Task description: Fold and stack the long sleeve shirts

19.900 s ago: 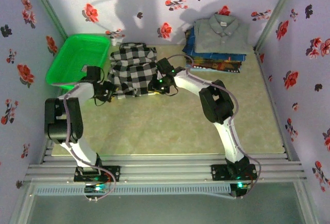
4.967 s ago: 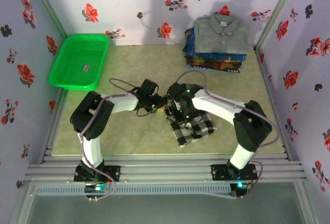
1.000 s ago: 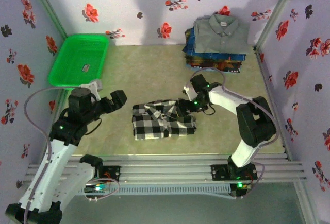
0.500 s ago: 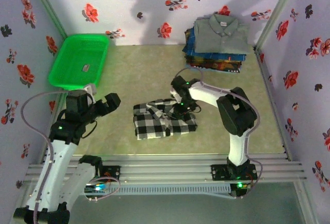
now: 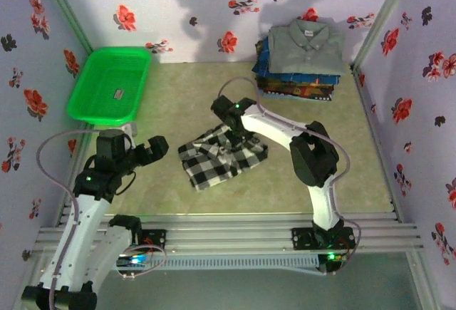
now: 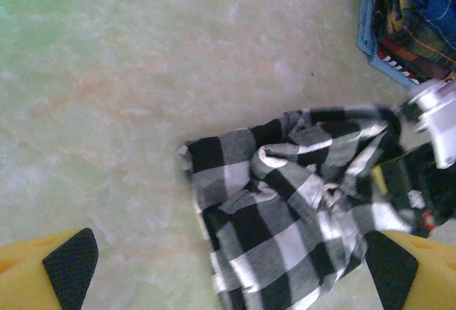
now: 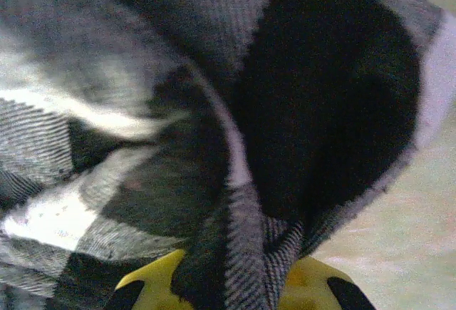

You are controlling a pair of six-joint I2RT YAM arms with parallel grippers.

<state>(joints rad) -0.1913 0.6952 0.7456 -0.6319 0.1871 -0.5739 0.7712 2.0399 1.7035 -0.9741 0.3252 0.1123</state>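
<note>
The black-and-white checked shirt (image 5: 219, 155) lies bunched at mid table, also seen in the left wrist view (image 6: 299, 217) and close up in the right wrist view (image 7: 214, 125). My right gripper (image 5: 237, 137) sits at its far edge, shut on a fold of the checked cloth (image 7: 246, 281) between its yellow fingers. My left gripper (image 5: 152, 149) hangs open left of the shirt, apart from it, fingertips (image 6: 70, 267) spread wide. A stack of folded long sleeve shirts (image 5: 299, 64) with a plain grey one (image 5: 306, 46) on top stands at the back right.
A green plastic basket (image 5: 108, 85) stands at the back left. Flowered walls close the table on three sides. A metal rail (image 5: 228, 237) runs along the near edge. Bare tabletop (image 5: 299, 174) lies right of and in front of the checked shirt.
My right gripper shut on the checked shirt's far edge and dragged it left and back, skewing the cloth. The left arm shifted slightly, still open.
</note>
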